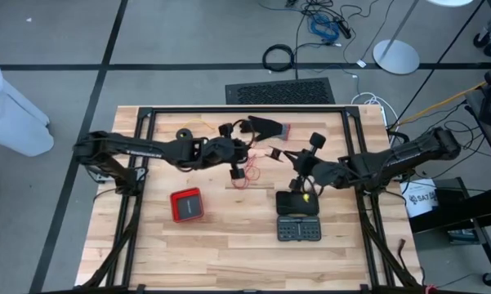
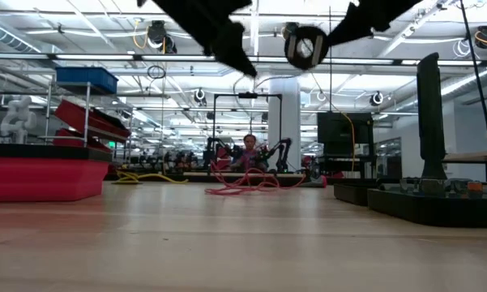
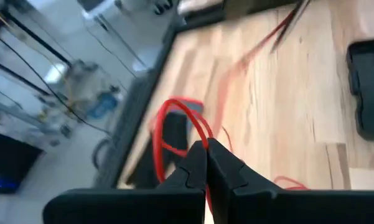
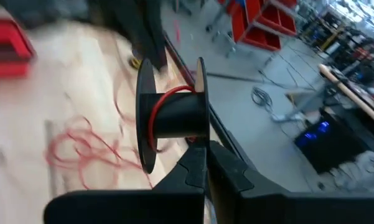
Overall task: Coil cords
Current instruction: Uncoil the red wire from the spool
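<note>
My right gripper (image 4: 205, 155) is shut on a black spool (image 4: 171, 115) with a few turns of red cord on its core. It holds the spool high above the table's middle (image 1: 314, 140), which also shows in the low view (image 2: 305, 46). My left gripper (image 3: 205, 149), just left of the spool (image 1: 238, 169), is shut on the red cord (image 3: 174, 118). Loose loops of the cord (image 1: 249, 175) lie on the table below. A small black spool with yellow cord lies behind the left arm. My left gripper pinches the thin red cord (image 3: 203, 138) between its two fingertips, a single strand. A loop of it stands out beyond the tips, and the rest trails slack toward the table. My right gripper pinches the rim of one of the spool's flanges (image 4: 200, 132) between its fingers. The spool is lifted clear of the table, its axis lying across the fingers.
A black glove with a red cuff (image 1: 270, 125) lies at the far middle. A red box (image 1: 187, 204) lies near left of centre. Two black cases (image 1: 297, 202) (image 1: 299, 229) lie under and in front of the right arm. A black frame (image 1: 245, 109) runs round the table.
</note>
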`<state>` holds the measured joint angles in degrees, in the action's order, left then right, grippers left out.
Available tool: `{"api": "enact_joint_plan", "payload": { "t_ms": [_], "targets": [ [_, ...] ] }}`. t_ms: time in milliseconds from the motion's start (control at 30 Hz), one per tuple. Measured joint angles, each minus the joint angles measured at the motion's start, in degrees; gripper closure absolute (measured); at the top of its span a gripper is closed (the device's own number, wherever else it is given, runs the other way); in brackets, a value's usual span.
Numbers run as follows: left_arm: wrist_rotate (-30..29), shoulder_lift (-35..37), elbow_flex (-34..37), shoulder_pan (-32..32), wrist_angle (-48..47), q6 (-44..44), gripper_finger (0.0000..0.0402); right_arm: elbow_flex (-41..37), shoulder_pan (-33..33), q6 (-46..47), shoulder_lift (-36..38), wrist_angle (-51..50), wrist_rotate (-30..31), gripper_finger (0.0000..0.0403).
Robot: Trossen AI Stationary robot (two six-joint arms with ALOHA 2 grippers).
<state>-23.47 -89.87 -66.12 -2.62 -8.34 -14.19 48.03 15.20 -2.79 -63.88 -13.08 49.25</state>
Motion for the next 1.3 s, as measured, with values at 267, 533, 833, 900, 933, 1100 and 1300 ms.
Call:
{"api": "enact_joint_plan", "payload": {
  "t_ms": [267,533,833,900,933,1100,1300],
  "targets": [
    [14.51,-6.52,0.23,-0.46,8.80,3.95,0.0401,0.00,-0.40,-10.26,1.75,13.07,5.93,0.0403],
    [28.38,-11.32,-0.26,3.44,26.19,6.40,0.0401,0.00,-7.73,-12.13,1.10,11.49,6.06,0.0403],
    [23.62,-5.83,-2.15,5.36,20.06,2.08,0.0401,0.00,-9.93,-3.62,0.33,-2.75,4.45,0.0403],
    [19.68,-3.58,-2.24,5.34,16.45,0.58,0.0401,0.00,-9.40,-1.36,0.33,-6.37,4.43,0.0403],
    [17.42,-2.45,-2.24,5.26,14.56,0.10,0.0401,0.00,-8.99,-0.34,0.33,-7.74,4.42,0.0403],
    [7.49,1.87,-2.26,4.68,7.15,-1.69,0.0401,0.00,-6.07,3.36,0.33,-12.32,4.45,0.0403],
    [-2.67,2.40,-2.22,2.59,-0.62,-1.72,0.0401,0.00,-1.01,4.23,0.37,-12.85,4.29,0.0403]
  ]
}}
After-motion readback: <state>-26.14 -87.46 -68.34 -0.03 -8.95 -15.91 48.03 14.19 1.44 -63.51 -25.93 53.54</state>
